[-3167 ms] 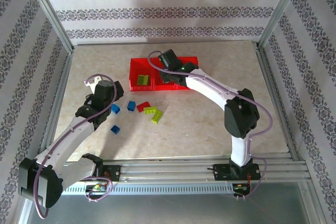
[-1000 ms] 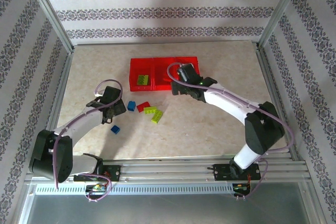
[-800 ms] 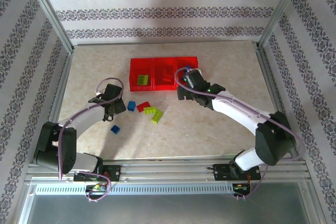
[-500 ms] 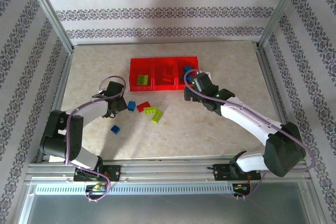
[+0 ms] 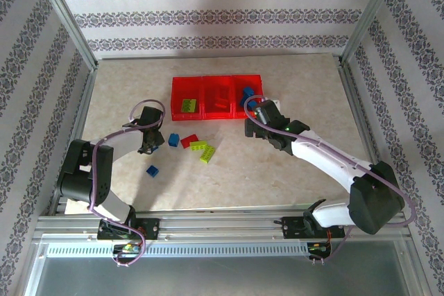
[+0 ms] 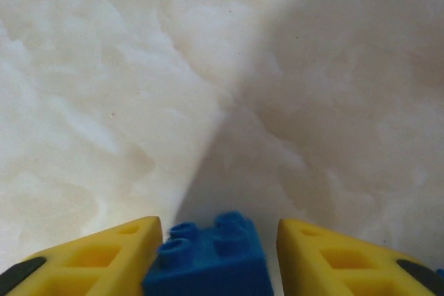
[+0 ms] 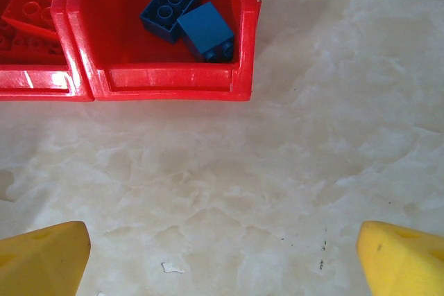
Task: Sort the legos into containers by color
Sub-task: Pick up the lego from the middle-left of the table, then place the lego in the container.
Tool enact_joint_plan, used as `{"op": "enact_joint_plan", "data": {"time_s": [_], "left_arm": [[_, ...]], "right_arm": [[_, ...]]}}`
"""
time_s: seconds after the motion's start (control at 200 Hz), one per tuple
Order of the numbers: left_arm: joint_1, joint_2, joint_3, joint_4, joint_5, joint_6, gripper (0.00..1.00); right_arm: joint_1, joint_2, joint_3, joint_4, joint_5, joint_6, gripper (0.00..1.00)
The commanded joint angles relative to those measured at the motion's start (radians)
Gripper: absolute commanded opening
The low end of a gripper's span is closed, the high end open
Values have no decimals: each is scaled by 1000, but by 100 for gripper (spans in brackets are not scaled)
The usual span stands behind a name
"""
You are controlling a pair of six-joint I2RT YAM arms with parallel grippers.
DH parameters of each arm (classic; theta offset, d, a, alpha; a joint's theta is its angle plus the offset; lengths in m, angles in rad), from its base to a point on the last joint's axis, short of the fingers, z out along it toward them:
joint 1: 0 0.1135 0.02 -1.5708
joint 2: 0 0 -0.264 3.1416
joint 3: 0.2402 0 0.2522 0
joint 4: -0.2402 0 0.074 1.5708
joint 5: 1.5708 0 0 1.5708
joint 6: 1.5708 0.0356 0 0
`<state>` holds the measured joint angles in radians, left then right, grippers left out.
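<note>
Small blue studded plastic brick [image 6: 208, 261] sits on the pale marbled surface [image 6: 139, 102] close between the left end effector's [image 6: 218, 225] fingers [image 6: 90, 261]; whether it is clamped I cannot tell; the right end effector [image 7: 222, 254] gapes empty, nearer the translucent red three-bin tray's [image 7: 166, 77] blue-filled end compartment.

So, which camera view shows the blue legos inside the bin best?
The right wrist view: three blue legos lie close and sharp in the end bin, with their studs visible. The top external view gives just a small, distant blue patch of them.
</note>
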<state>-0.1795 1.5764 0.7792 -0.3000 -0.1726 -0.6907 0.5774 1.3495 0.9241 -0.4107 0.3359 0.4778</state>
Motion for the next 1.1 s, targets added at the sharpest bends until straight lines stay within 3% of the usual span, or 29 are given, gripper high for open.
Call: {"op": "enact_joint_plan", "data": {"time_s": [0.0, 0.455, 0.675, 0.894, 1.094], "left_arm": [[15, -1, 2, 19, 12, -10, 39], [6, -130, -7, 30, 71, -3, 27], [-98, -196, 75, 58, 77, 2, 26], [-261, -54, 260, 139, 81, 36, 26], [-371, 167, 553, 152, 128, 105, 26]], "right_arm": [[-13, -10, -20, -12, 4, 27, 98], [-24, -95, -85, -17, 63, 87, 98], [-30, -156, -153, -17, 128, 163, 98], [-39, -221, -210, -7, 131, 200, 98], [-44, -263, -245, -15, 132, 220, 98]]}}
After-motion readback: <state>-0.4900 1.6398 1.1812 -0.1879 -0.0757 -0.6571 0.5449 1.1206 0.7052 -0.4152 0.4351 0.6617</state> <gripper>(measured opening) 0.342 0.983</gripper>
